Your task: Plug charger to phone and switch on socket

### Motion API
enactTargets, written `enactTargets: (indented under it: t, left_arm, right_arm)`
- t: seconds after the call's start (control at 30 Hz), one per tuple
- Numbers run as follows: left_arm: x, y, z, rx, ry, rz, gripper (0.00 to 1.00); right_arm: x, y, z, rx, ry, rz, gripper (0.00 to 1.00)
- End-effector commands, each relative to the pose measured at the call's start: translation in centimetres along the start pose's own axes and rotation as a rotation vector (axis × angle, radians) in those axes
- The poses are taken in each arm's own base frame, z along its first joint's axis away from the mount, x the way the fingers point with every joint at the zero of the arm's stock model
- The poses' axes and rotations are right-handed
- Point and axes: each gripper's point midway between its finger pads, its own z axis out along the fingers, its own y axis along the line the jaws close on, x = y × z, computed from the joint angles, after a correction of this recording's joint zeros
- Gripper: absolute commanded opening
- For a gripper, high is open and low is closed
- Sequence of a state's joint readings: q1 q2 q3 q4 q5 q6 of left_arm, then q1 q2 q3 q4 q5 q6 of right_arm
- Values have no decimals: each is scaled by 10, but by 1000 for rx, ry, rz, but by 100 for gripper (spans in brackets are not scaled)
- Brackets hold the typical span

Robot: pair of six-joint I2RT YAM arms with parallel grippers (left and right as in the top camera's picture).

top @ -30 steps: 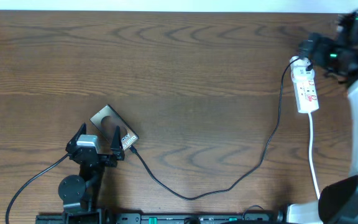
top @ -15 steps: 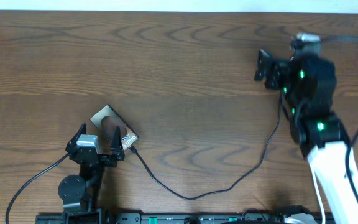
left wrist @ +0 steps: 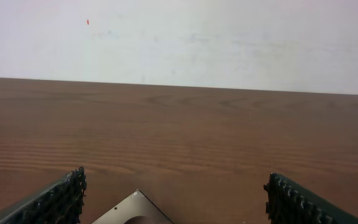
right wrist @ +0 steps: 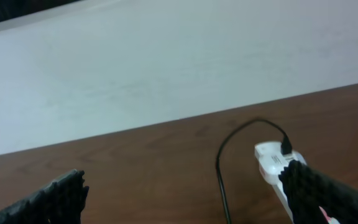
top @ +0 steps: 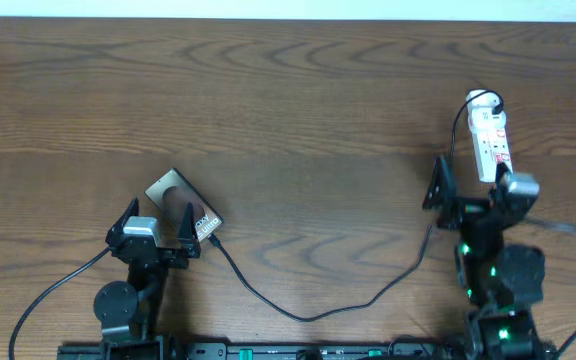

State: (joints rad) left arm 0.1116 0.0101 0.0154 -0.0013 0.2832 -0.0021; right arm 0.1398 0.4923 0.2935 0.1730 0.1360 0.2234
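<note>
The phone [top: 175, 193] lies flat at the front left, with white lettering at its near end. Its corner shows in the left wrist view [left wrist: 135, 208]. My left gripper [top: 158, 222] is open, raised above the table by the phone's near end [left wrist: 176, 182]. The charger cable [top: 298, 315] runs from the phone's near right corner in a long curve to the socket [top: 489, 130], a white power strip at the back right. I cannot tell if the plug tip is seated. My right gripper [top: 471, 187] is open and empty, just in front of the strip [right wrist: 269, 160].
The brown wooden table [top: 298, 110] fills the view. The black cable [right wrist: 220, 177] loops out of the strip's far end. The strip's white cord is hidden under my right arm. A pale wall stands behind the table's far edge.
My right arm has swung from the back right, over the power strip, to the front; its gripper now sits just in front of the strip. The left arm and phone have not moved.
</note>
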Motion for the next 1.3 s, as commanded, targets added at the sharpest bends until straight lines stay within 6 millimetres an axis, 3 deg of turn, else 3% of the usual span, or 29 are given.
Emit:
enactTargets:
  t: [0.0, 0.3, 0.47, 0.63, 0.7, 1.27]
  left_arm:
    - [15, -1, 0, 12, 50, -7, 90]
    - [15, -1, 0, 12, 50, -7, 90]
    - [15, -1, 0, 12, 50, -7, 90]
    - [15, -1, 0, 12, 50, -7, 90]
    - [15, -1, 0, 12, 50, -7, 90]
    - [15, -1, 0, 12, 50, -7, 90]
  right_arm:
    - [20, -8, -11, 10, -10, -22, 99]
    - [67, -21, -18, 26, 38, -29, 99]
    - [81, -24, -24, 24, 47, -65, 99]
    - [88, -28, -33, 29, 72, -99, 99]
    - [82, -25, -36, 12, 44, -126, 99]
    - [82, -23, -36, -13, 45, -247, 99]
